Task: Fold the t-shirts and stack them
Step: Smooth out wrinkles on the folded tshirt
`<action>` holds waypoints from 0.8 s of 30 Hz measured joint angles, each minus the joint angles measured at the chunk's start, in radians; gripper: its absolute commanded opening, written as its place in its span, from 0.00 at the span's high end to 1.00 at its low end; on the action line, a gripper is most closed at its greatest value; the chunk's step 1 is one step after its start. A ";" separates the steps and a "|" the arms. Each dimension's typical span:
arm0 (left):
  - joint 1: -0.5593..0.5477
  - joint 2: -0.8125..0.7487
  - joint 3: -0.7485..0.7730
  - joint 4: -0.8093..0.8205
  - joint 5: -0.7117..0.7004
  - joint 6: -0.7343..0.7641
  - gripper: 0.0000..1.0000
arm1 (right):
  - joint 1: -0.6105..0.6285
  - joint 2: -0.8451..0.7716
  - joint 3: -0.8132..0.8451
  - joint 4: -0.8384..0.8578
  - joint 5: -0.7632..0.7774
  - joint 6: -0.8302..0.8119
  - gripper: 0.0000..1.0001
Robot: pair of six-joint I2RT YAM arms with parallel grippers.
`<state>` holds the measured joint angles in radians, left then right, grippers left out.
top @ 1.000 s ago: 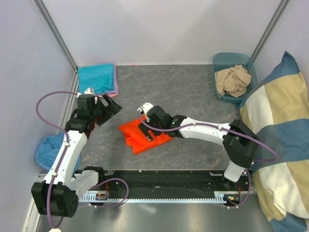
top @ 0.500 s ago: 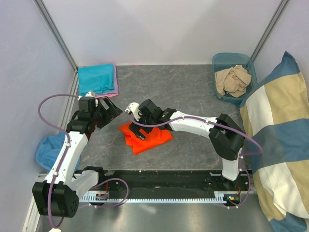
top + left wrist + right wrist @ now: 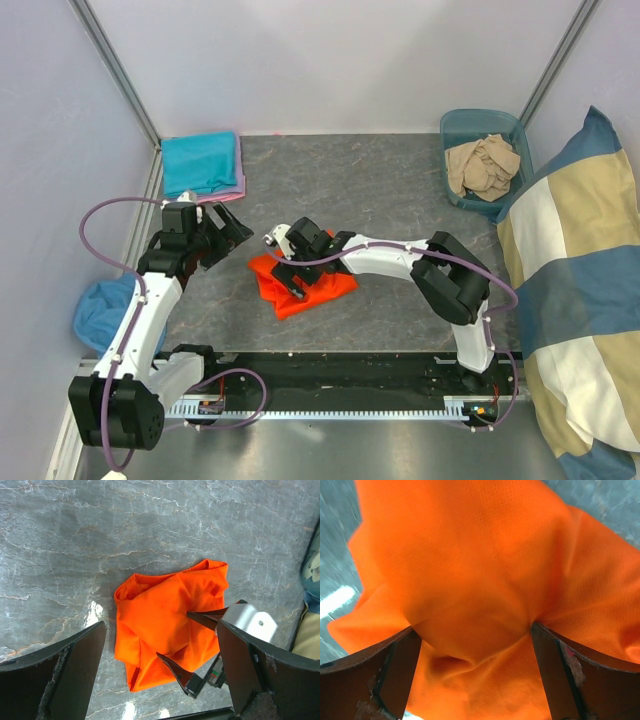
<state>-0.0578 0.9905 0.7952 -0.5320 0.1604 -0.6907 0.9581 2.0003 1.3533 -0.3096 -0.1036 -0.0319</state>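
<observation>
A crumpled bright orange t-shirt (image 3: 318,287) lies on the grey table in front of the arms. My right gripper (image 3: 289,272) points down into it, open wide, with its fingers pressed into the cloth on both sides of a bulge of orange fabric (image 3: 470,580). The left wrist view shows those two dark fingers (image 3: 175,665) dug into the orange t-shirt (image 3: 150,615). My left gripper (image 3: 233,226) hovers open just left of the shirt, nothing between its fingers (image 3: 75,655). A folded teal t-shirt (image 3: 200,160) lies on a pink one (image 3: 239,188) at the back left.
A teal bin (image 3: 455,125) at the back right holds crumpled beige t-shirts (image 3: 485,165). A big blue-and-beige cushion (image 3: 580,280) fills the right side. A blue cloth (image 3: 100,305) sits beyond the left wall rail. Grey walls close in the back and the left.
My right arm has swung left and folded back, bringing its open gripper down onto the orange t-shirt's left part. The left gripper has barely moved.
</observation>
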 measured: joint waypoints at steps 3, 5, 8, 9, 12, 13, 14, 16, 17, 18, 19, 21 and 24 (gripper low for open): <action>0.003 0.005 -0.002 0.005 0.002 0.002 0.00 | 0.001 0.002 0.000 0.016 0.021 0.052 0.02; 0.006 0.007 -0.006 0.008 0.006 0.003 0.00 | 0.001 0.004 0.000 0.026 0.039 0.094 0.02; 0.009 0.010 -0.015 0.011 0.008 0.004 0.00 | 0.002 0.008 0.000 0.043 0.072 0.154 0.02; 0.010 0.011 -0.018 0.008 0.009 0.004 0.00 | 0.002 0.009 0.000 0.048 0.083 0.170 0.02; 0.013 0.013 -0.023 0.010 0.010 0.005 0.00 | 0.003 0.010 -0.003 0.065 0.122 0.230 0.02; 0.013 0.013 -0.024 0.010 0.011 0.005 0.00 | 0.003 0.010 -0.004 0.069 0.130 0.243 0.02; 0.013 0.014 -0.024 0.010 0.014 0.005 0.00 | 0.003 0.010 -0.006 0.074 0.142 0.259 0.02; 0.013 0.017 -0.024 0.011 0.021 0.005 0.00 | 0.004 0.010 -0.010 0.082 0.159 0.278 0.02; 0.013 0.019 -0.024 0.011 0.024 0.005 0.00 | 0.004 0.008 -0.012 0.086 0.167 0.288 0.02; 0.013 0.021 -0.024 0.012 0.026 0.005 0.00 | 0.004 0.004 -0.016 0.087 0.178 0.296 0.02; 0.013 0.023 -0.025 0.014 0.028 0.005 0.00 | 0.004 -0.001 -0.020 0.083 0.191 0.304 0.02; 0.014 0.026 -0.028 0.019 0.031 0.005 0.00 | 0.004 -0.013 -0.026 0.056 0.221 0.324 0.02; 0.017 0.031 -0.039 0.029 0.034 0.005 0.00 | 0.003 -0.035 -0.028 -0.015 0.274 0.352 0.02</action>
<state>-0.0406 1.0218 0.7567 -0.5026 0.1944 -0.6861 0.9607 1.9652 1.3251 -0.3248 0.1699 0.3202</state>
